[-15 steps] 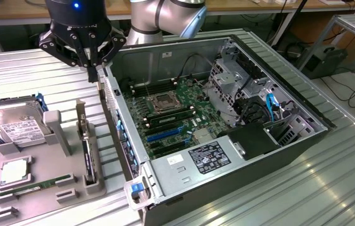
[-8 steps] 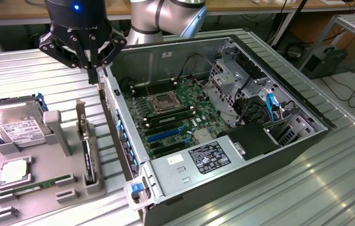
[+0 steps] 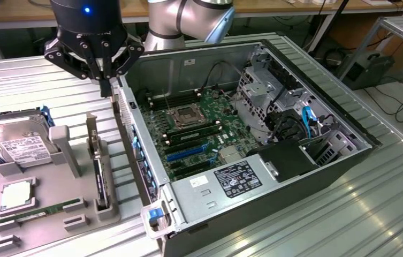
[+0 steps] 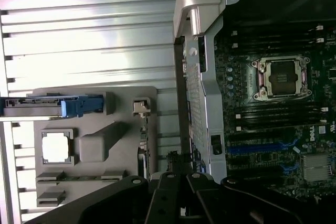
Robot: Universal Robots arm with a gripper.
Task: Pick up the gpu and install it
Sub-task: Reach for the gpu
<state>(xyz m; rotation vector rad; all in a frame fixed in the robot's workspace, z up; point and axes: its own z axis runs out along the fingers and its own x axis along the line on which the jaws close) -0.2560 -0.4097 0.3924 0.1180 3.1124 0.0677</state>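
One slatted metal bench (image 3: 372, 214) is seen carrying everything. On it, one open computer case (image 3: 187, 67) is laid on its side, with one green motherboard (image 3: 212, 115) exposed inside; one bare processor socket (image 3: 187, 116) is seen on that board. To the exterior view's left of the case, one grey parts holder (image 3: 51, 187) is set on the bench, just beside the case's rear wall. Four parts are counted in the holder. One silver hard drive (image 3: 19, 144) with a white label is held at the far end. One gpu (image 3: 101, 182) is stood on edge in the slot nearest the case, its silver bracket turned up and away. One long green memory stick (image 3: 37, 212) is laid flat at the near end, and one square processor chip (image 3: 17, 196) is seated in a pocket between the drive and the stick. One claw (image 3: 106, 91) is held above the bench at the holder's far corner, close to the case's rear wall and apart from the gpu. Its two fingers are seen drawn together, and nothing is gripped between them.
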